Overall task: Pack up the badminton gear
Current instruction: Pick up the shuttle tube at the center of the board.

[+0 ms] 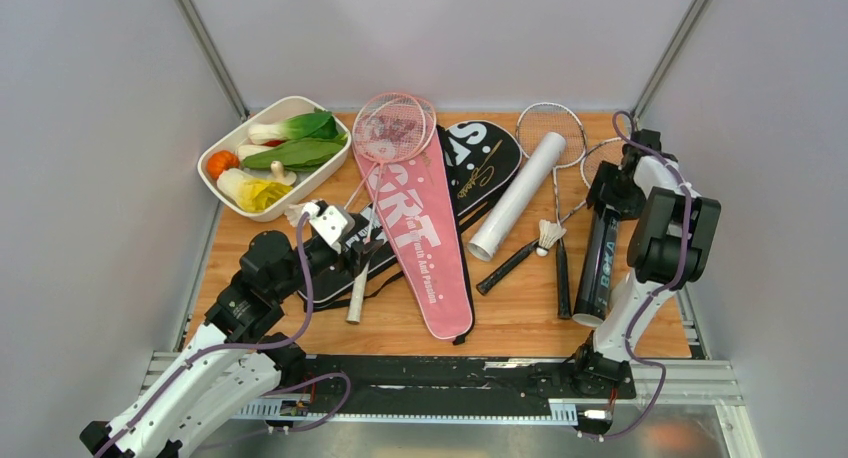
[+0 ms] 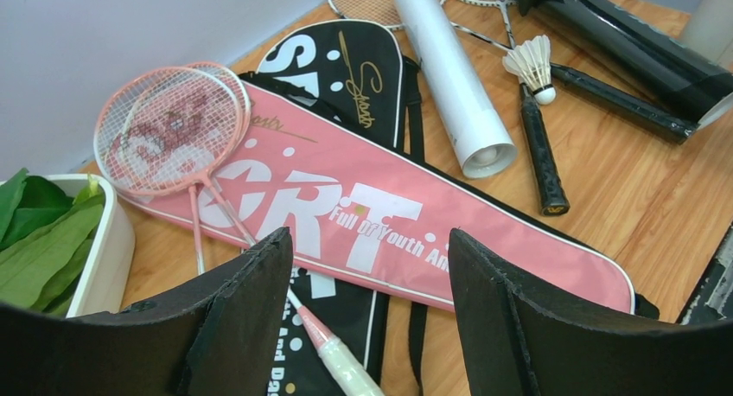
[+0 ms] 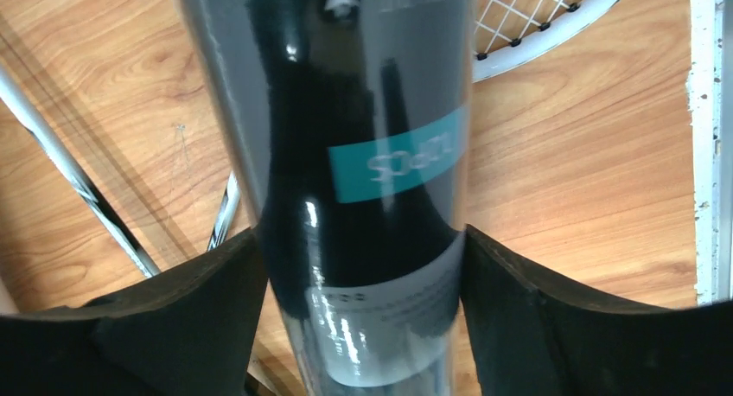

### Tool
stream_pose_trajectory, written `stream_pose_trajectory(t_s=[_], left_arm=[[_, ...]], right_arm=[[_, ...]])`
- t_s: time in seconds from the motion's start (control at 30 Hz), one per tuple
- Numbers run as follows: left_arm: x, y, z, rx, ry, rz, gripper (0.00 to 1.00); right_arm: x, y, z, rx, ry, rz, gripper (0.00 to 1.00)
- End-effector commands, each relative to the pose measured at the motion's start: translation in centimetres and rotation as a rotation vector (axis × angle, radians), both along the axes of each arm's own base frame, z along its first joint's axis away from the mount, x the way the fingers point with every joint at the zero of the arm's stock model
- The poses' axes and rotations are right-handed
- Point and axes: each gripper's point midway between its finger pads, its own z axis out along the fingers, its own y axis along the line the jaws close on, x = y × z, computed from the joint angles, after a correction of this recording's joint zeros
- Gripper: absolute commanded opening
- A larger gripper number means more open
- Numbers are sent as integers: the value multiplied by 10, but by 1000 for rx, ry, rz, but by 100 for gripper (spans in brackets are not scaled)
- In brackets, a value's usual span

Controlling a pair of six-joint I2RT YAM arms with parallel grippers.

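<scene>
A wooden table point(image 1: 520, 318) lies beneath the left gripper point(image 2: 367, 240) and right gripper point(image 3: 363, 240). Plain grey walls point(image 1: 450, 38) rise beyond them, evenly lit.

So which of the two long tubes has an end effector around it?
The black tube on the right: the right end effector sits around it, fingers against both sides. The white tube lies free in the middle.

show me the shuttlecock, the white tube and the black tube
shuttlecock point(image 2: 529, 66), left wrist view, on its white feathers
white tube point(image 1: 518, 193), top view, halfway along its body
black tube point(image 3: 398, 158), right wrist view, on its teal label
</scene>
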Motion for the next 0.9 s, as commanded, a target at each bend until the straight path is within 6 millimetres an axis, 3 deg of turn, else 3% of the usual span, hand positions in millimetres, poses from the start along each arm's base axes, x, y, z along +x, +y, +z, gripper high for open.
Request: stream_pose_trajectory(t_s=[0.0,0.13,0.2,0.47,0.6,0.7,0.87], left_arm=[[2,0,5,1,-39,-1,73],[4,1,5,1,-38,9,73],[5,2,5,-3,-33,21,73],[10,5,17,-72,24,85,71],[11,1,28,-107,99,94,70],[8,-9,33,-108,130,44,68],[-7,-28,40,-11,-21,-160,66]], right_arm=[[12,-2,16,-11,-57,21,72],[19,-3,55,-31,-149,7,47],[21,0,76,-27,-198,4,40],[21,19,176,-23,-397,35,38],[22,50,228,21,-532,113,36],[20,72,254,39,-597,175,35],[12,109,298,146,-709,292,32]])
